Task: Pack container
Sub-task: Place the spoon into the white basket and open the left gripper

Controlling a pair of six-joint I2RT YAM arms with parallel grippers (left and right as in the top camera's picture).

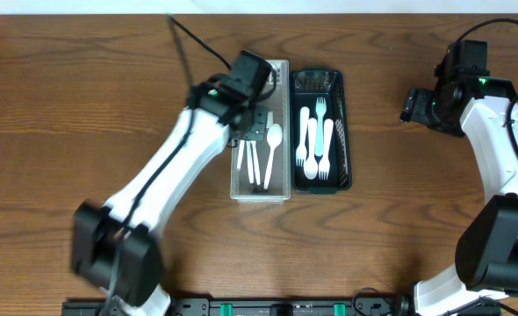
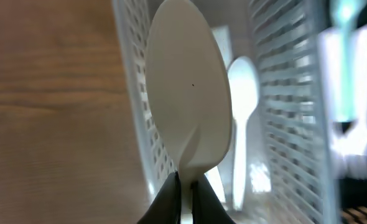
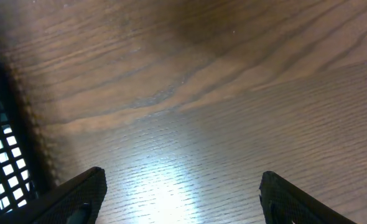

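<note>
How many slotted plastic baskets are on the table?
2: a white slotted plastic basket below the left gripper holding a white plastic spoon, and a dark slotted plastic basket directly beside it.

Worktop [image 1: 83,105]: we record a brown wood-grain surface. Directly on it we count two items near the middle: one white slotted basket [image 1: 259,197] and one dark slotted basket [image 1: 346,132]. They stand side by side, long walls just beside each other, with the dark one to the right.

Open table [image 1: 75,96] L/R of white tray [image 1: 261,197], black tray [image 1: 348,132]; L arm [image 1: 176,154] over former.
</note>
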